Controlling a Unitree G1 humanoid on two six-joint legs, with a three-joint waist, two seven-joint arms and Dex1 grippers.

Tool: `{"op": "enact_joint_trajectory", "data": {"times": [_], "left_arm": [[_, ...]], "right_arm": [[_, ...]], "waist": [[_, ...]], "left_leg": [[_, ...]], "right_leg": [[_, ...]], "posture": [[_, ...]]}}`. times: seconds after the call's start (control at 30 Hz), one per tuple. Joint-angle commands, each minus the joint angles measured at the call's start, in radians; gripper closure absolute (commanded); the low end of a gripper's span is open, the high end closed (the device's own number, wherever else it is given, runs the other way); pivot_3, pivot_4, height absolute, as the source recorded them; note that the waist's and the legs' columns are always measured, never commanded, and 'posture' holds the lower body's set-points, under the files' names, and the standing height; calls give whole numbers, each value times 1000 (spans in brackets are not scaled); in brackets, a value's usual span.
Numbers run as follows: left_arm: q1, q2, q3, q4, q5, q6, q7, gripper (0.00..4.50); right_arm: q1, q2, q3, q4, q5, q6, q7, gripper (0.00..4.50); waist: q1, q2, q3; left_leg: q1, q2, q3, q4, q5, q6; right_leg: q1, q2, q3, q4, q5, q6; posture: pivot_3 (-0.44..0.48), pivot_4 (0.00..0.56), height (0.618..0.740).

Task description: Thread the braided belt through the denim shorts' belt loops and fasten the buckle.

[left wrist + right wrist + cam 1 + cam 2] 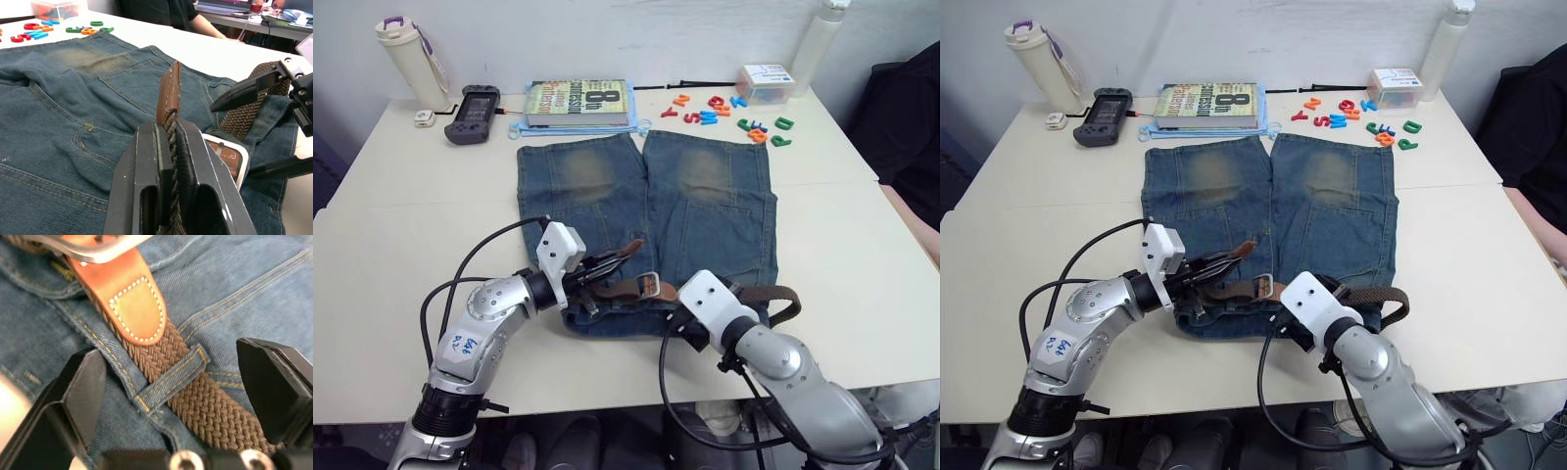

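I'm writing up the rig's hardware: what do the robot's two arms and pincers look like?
Both arms are silver-grey metal with white wrist housings and looping black cables. The left arm carries a white handwritten label. The left pincer and right pincer each have two black fingers.

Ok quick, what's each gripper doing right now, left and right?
Left gripper: closed on the braided belt near its tan tip.
Right gripper: open, straddling the belt at a belt loop.

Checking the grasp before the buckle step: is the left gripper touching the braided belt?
Touching. The left wrist view shows the left gripper shut on the braided belt, just below its tan tip.
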Motion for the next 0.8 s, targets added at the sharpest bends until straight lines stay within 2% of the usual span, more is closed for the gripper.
{"op": "enact_joint_trajectory", "data": {"times": [0.03, 0.1, 0.2, 0.3, 0.4, 0.5, 0.6, 0.8], "left_arm": [[-16, -13, 3, -10, 3, -6, -2, 4500], [-24, -25, 11, -16, -19, 11, 3, 4500], [-56, -60, 57, -48, -109, 91, 30, 4500], [-98, -84, 113, -61, -182, 157, 67, 4500], [-127, -99, 170, -58, -250, 228, 112, 4500], [-143, -107, 225, -63, -338, 302, 153, 4500], [-160, -111, 274, -77, -428, 366, 190, 4500], [-216, -130, 292, -85, -506, 409, 260, 4500]], "right_arm": [[23, 8, -1, -101, -41, -96, -33, 66], [34, -15, -5, -106, -31, -112, 2, 66], [75, -51, -96, -148, 63, -82, 117, 66], [62, -21, -266, -171, 191, -33, 226, 66], [-49, 91, -420, -172, 297, 44, 250, 66], [-148, 196, -510, -170, 382, 127, 253, 66], [-214, 255, -549, -155, 440, 198, 241, 876], [-261, 268, -552, -127, 507, 241, 219, 3879]], "waist": [[0, 0, 0], [0, 0, 0], [2, 0, 0], [3, -1, 0], [-8, -1, 0], [-15, 0, 0], [-21, 0, 0], [-21, 0, 0]], "left_leg": [[0, 0, 0, 0, 0, 0], [0, 0, 0, 0, 0, 0], [0, 0, 0, 0, 0, 0], [0, 0, 0, 1, 0, 0], [1, 1, 0, 1, 0, 0], [1, 3, 0, 0, 0, -1], [0, 3, -1, 0, 0, -1], [0, 1, 0, 0, 0, 0]], "right_leg": [[0, 0, 0, 0, 0, 0], [0, 0, 0, 0, 0, 0], [1, 0, 0, 0, 0, 0], [1, 0, 0, 0, 0, 0], [1, 2, 0, 0, 0, 1], [1, 3, 0, 1, 0, 1], [0, 2, 0, 1, 0, 0], [0, 1, 0, 1, 0, 0]], "posture": [[0, 150, 740], [0, 150, 740], [0, 150, 740], [0, 150, 740], [0, 150, 740], [0, 150, 740], [0, 150, 740], [0, 150, 740]]}}
